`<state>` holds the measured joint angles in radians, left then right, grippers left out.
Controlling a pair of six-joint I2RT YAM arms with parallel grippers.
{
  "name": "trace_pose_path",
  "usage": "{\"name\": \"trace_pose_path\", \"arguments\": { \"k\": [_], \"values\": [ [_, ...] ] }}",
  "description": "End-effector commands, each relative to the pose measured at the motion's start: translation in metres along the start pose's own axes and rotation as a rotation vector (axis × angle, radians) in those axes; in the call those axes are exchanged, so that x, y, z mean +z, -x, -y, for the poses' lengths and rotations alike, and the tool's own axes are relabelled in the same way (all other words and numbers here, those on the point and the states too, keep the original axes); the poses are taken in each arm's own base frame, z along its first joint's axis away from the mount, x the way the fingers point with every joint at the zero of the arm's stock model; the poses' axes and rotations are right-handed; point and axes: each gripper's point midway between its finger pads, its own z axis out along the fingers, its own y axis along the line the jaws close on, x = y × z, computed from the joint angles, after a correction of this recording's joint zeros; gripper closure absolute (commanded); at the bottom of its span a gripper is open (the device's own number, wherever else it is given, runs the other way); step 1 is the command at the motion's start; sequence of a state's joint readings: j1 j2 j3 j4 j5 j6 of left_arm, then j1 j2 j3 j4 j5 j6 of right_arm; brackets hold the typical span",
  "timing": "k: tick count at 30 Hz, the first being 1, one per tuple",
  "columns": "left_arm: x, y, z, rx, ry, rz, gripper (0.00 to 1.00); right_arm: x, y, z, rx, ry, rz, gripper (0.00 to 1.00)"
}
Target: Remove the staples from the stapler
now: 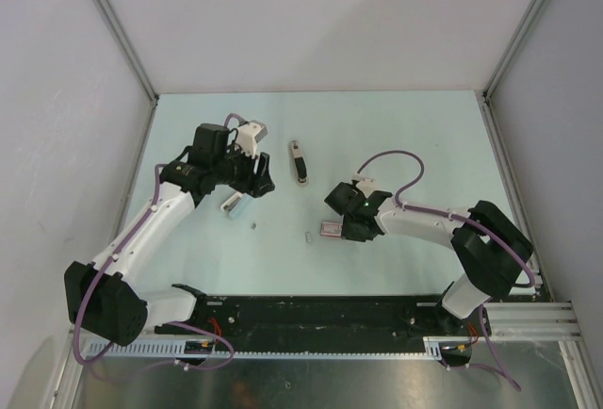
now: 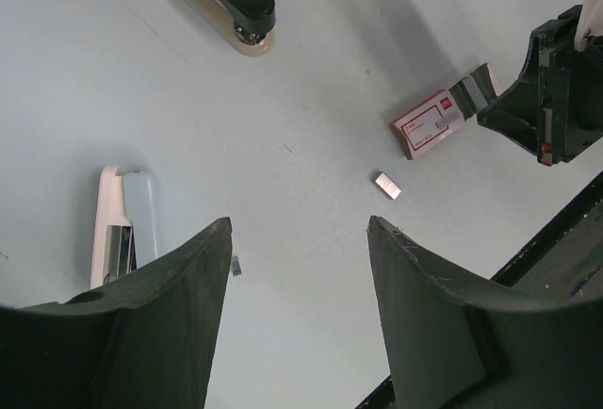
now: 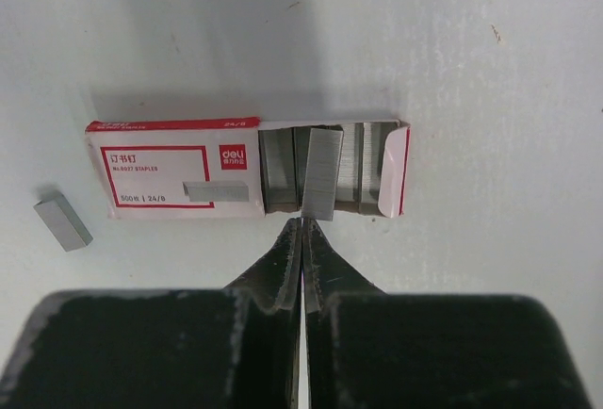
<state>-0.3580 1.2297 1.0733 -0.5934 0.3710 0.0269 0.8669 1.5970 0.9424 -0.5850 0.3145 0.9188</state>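
Right jaws shut beside staples (image 3: 320, 171) over open, stocked box (image 3: 174, 169).

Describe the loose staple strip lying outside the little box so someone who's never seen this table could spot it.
Find the right arm's pincer near the middle of the table, tips at the open end of the pink-and-white staple box. Past the box's closed end, toward the left arm, a short grey staple strip lies flat on bare table. Unlike the strips packed inside, it touches nothing.
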Motion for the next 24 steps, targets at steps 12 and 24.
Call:
{"name": "trace_pose_path", "arguments": {
  "k": [12, 24],
  "values": [
    [-0.006, 0.005, 0.005, 0.059, -0.016, 0.027, 0.35, -0.003, -0.005, 0.006, -0.014, 0.035, -0.008, 1.00],
    [-0.006, 0.003, 0.005, 0.059, -0.017, 0.025, 0.36, -0.001, 0.005, 0.005, 0.018, 0.063, -0.004, 1.00]
  ]
}}
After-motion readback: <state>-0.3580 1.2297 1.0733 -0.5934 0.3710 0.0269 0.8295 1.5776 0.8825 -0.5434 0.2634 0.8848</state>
